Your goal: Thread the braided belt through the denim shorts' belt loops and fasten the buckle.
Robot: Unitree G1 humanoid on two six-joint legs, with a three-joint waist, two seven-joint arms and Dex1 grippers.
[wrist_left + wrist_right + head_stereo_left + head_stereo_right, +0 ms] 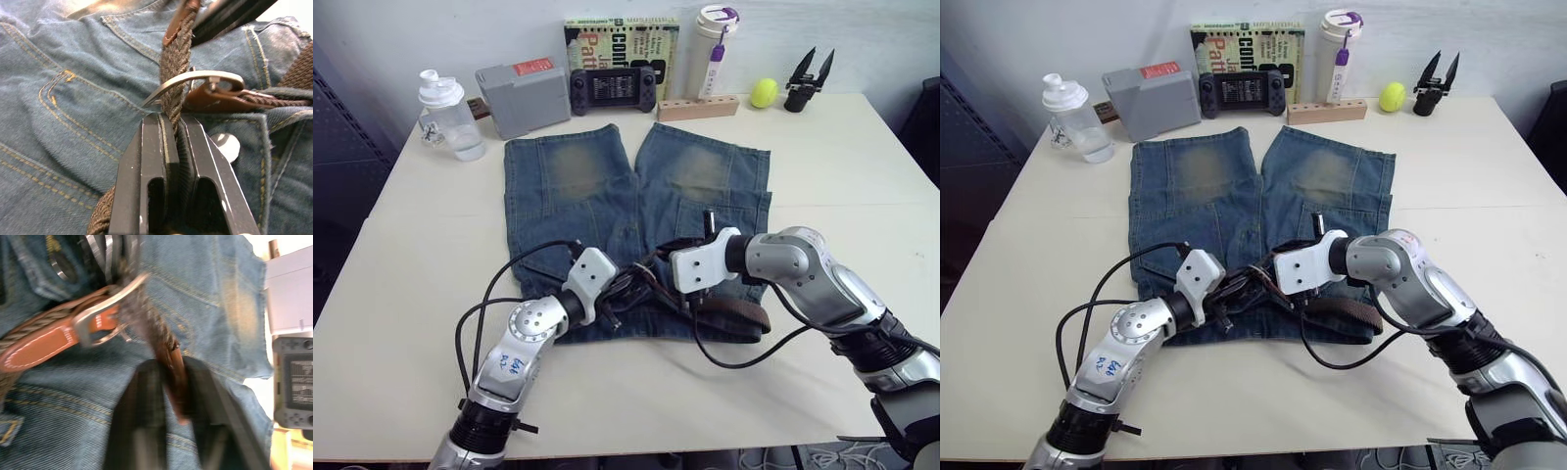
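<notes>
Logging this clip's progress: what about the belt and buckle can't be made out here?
- Eye views: the buckle sits behind both wrists; the left pincer and right pincer crowd it.
- Belt loops: the braided belt and arms cover the denim shorts' waistband; threaded count unknown.
- Right wrist view: blurred, prong seating unclear.

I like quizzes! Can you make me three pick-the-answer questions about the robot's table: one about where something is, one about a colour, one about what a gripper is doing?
1. Where is the little ball?
A on the shorts
B at the table's far edge, beside the wooden block
C in a gripper

2. What colour is it?
A red
B yellow-green
C blue

3. The left gripper is:
A wide open
B shut on the braided belt
C holding a bottle

Answers: 1 B, it sits beyond the denim shorts. 2 B, it looks yellow-green. 3 B, the strap is pinched between its fingers.
</notes>
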